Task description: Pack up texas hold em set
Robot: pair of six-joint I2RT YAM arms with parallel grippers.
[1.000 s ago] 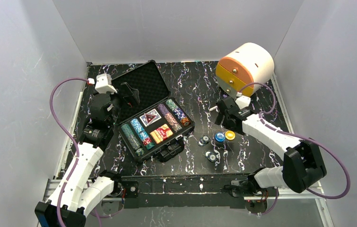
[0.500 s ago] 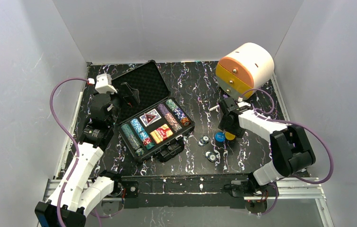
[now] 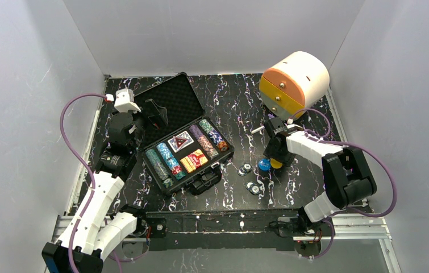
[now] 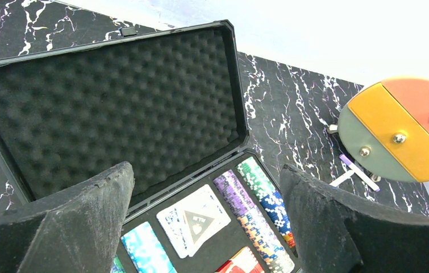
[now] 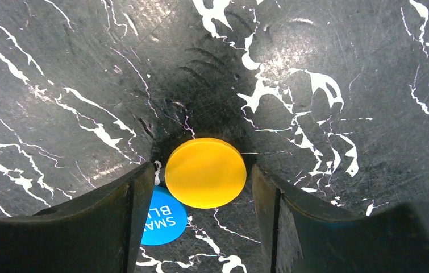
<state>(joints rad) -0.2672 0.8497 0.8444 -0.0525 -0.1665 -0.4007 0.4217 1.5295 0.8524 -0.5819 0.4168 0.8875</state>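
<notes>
The black poker case [image 3: 184,133] lies open at centre left, its foam lid [image 4: 104,108] up, holding chip rows [image 4: 257,193] and a card deck [image 4: 196,219]. A yellow button [image 5: 205,172] and a blue small-blind button [image 5: 163,223] lie on the table, also seen from above [image 3: 277,164] [image 3: 263,165]. My right gripper [image 5: 200,187] is open and low, its jaws on either side of the yellow button with small gaps. My left gripper [image 4: 206,205] is open and empty, hovering above the case's left side [image 3: 144,119]. Several small chip stacks [image 3: 246,168] [image 3: 253,187] sit left of the buttons.
A round white drawer unit with orange and yellow fronts [image 3: 292,79] stands at back right. A small white and purple stick [image 4: 359,173] lies by its foot. White walls enclose the black marbled table [image 3: 229,108].
My right gripper has swung in and lowered over the yellow button, its arm folding back toward the drawer unit. The left arm has not moved.
</notes>
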